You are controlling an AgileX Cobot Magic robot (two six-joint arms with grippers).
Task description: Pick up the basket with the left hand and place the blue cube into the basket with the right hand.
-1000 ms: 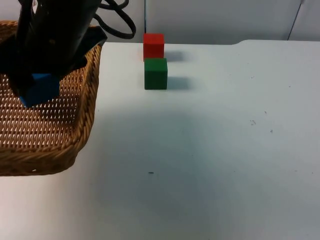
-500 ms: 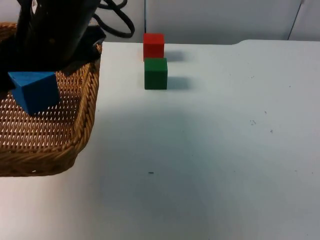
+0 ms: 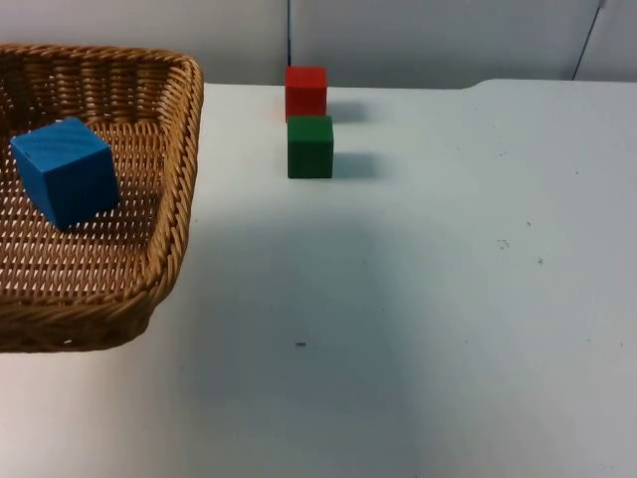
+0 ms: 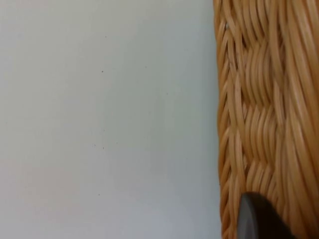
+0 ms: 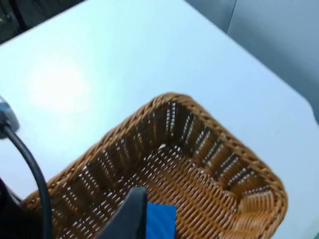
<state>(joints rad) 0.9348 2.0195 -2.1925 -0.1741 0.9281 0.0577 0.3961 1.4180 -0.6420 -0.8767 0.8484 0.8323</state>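
Top view: blue cube [image 3: 66,171] lies tilted inside basket [image 3: 174,189] on desk [image 3: 448,299]; left wrist: left end effector [image 4: 256,219] against basket weave, grip indeterminate; right wrist: right end effector [image 5: 130,211] above basket, opening indeterminate.

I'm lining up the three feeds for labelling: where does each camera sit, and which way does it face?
Top view: fixed, looking down and forward at the wicker basket, blue cube, green cube and red cube.
Left wrist view: on the left arm, against the basket's weave; a black fingertip shows.
Right wrist view: on the right arm, above the basket; a fingertip shows.
Shared: basket everywhere; blue cube in top and right wrist views.
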